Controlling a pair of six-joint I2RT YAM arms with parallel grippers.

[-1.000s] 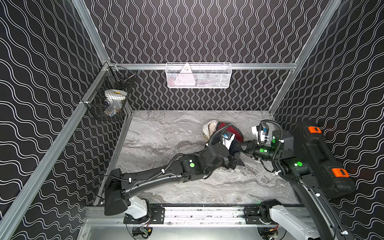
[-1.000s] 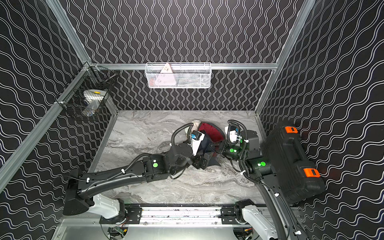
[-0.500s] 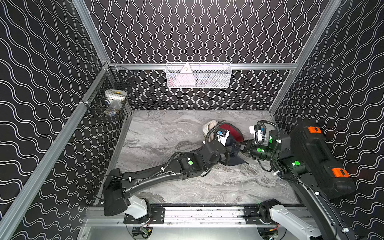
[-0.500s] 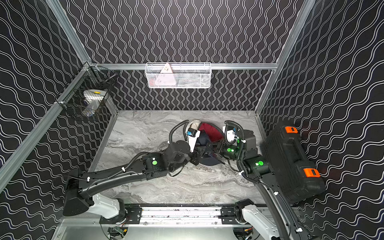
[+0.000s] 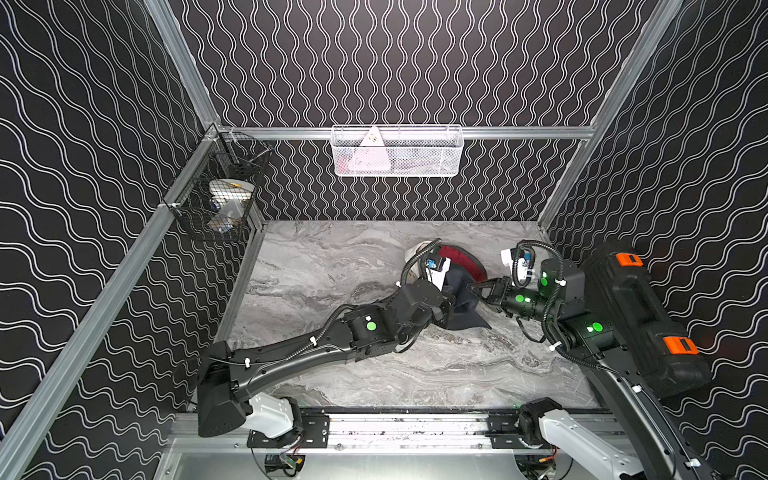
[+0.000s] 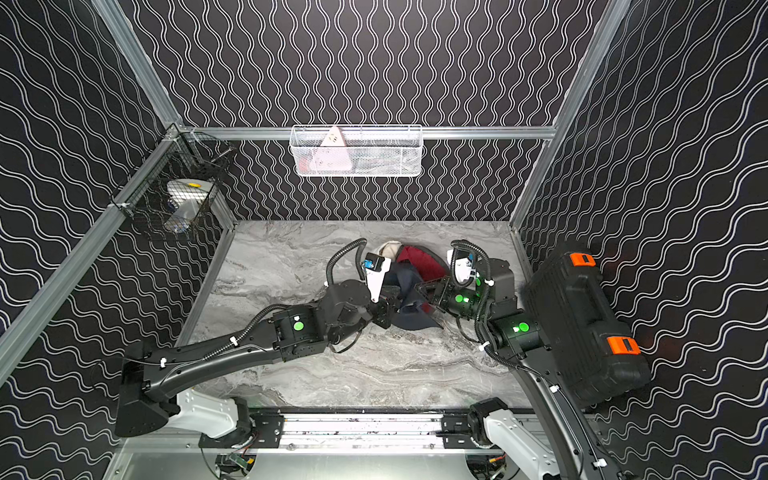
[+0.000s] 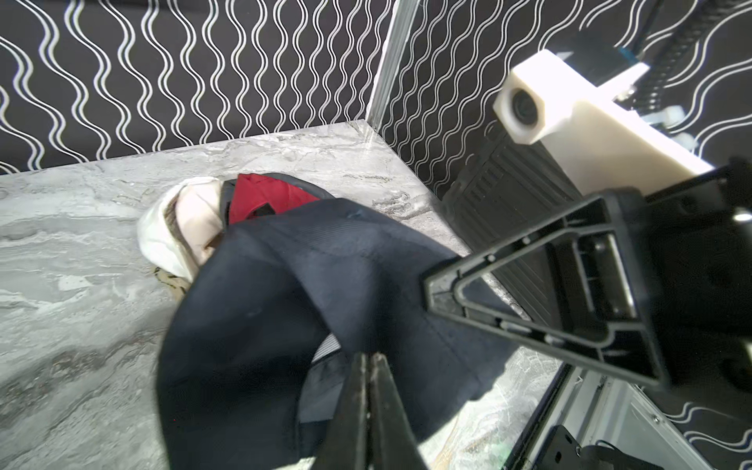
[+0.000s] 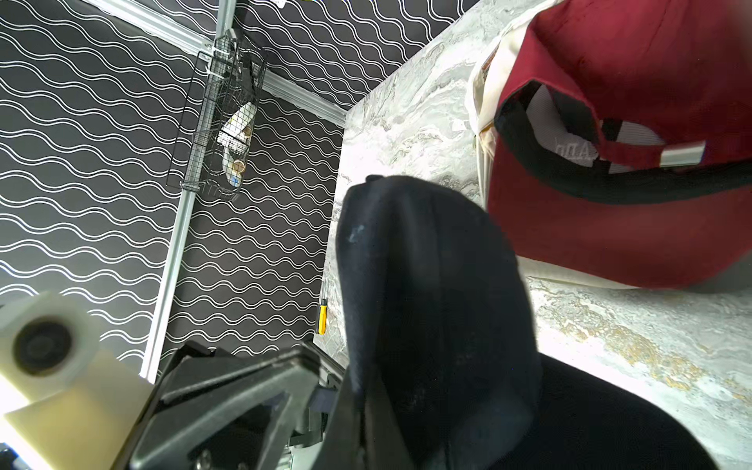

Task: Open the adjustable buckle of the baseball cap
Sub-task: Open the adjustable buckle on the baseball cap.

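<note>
**Item: navy baseball cap, held between two end effectors over the bench**

Navy baseball cap, crumpled, sits right of the middle of the grey marbled bench; its buckle is not discernible. The left end effector has its fingers pressed together, pinching the cap's lower edge. The right end effector is closed on the cap's fabric from the opposite side, facing the left one. Just behind the navy cap lie a red cap with a silver strap buckle and a cream cap, which touches the red one. A black tool case with orange latches stands along the right wall. A white wire basket hangs on the rear wall and a black wire basket on the left wall. A yellow-handled screwdriver lies at the bench's left edge.
</note>
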